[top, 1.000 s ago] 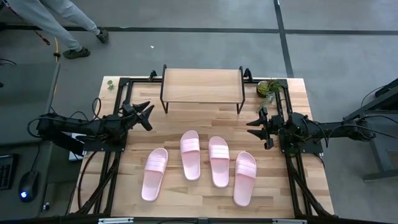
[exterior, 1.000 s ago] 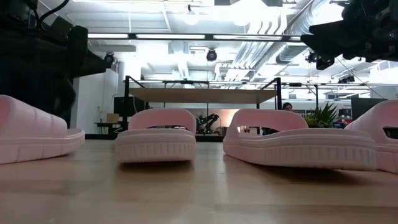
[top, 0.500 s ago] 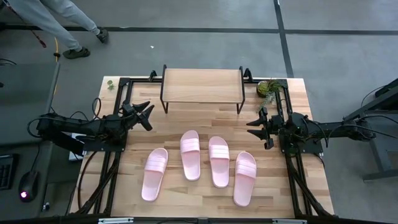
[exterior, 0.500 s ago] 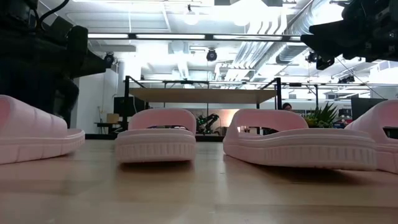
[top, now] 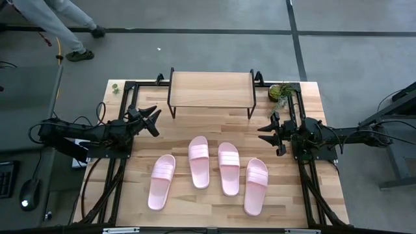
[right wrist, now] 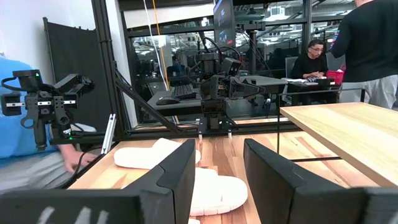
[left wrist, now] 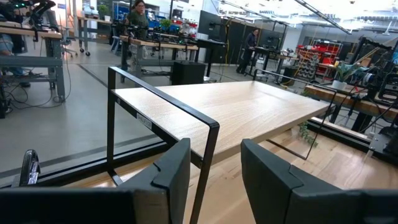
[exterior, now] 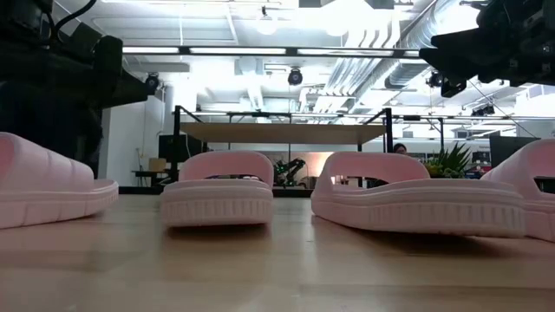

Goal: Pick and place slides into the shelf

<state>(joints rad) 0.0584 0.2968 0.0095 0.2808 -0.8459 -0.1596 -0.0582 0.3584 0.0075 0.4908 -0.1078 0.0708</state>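
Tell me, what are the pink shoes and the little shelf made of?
The slides look like soft foam or rubbery plastic: matte pale pink, thick one-piece soles with ribbed edges, no stitching showing. The shelf seems to have a light wooden top, since grain lines show in the left wrist view, on thin black legs that are probably painted metal. Neither can be told for sure by looks alone.

overhead view, table-level view, two wrist views
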